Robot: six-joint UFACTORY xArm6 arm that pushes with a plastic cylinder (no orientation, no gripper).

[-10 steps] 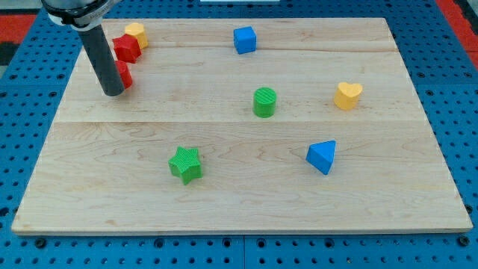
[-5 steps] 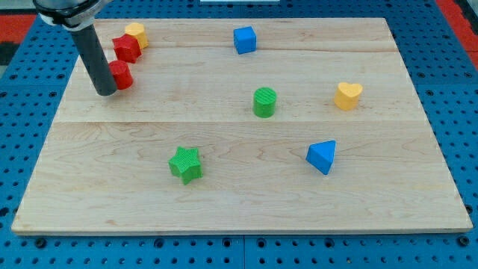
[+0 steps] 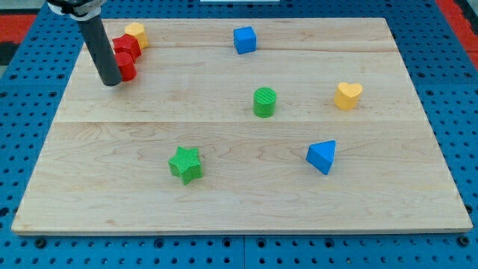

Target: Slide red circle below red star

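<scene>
The red circle (image 3: pixel 127 67) lies near the board's top left corner, directly below the red star (image 3: pixel 126 46) and touching it. My tip (image 3: pixel 111 81) rests on the board against the red circle's lower left side; the rod hides part of the circle. A yellow block (image 3: pixel 136 33) sits just above and right of the red star, touching it; its shape is hard to tell.
A blue cube (image 3: pixel 244 39) lies at top centre, a green cylinder (image 3: pixel 264 101) in the middle, a yellow heart (image 3: pixel 348 95) at right, a blue triangle (image 3: pixel 322 155) at lower right, a green star (image 3: pixel 185 164) at lower centre. The wooden board (image 3: pixel 239 209) lies on blue pegboard.
My tip moved left, then up and right, nudging the red circle up until it touches the red star. The other blocks have not moved.
</scene>
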